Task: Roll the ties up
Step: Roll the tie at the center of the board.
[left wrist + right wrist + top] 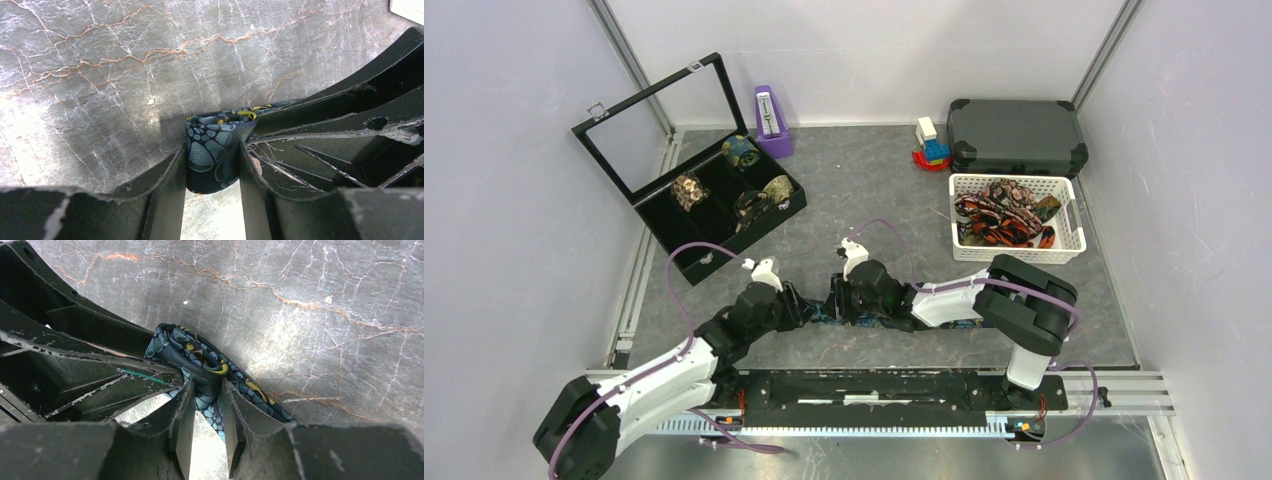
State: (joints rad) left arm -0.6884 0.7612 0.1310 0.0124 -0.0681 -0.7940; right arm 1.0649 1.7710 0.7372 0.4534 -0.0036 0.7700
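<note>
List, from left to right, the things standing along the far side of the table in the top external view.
Black compartment box with its lid raised → purple metronome-like object → coloured toy blocks → dark grey case.
</note>
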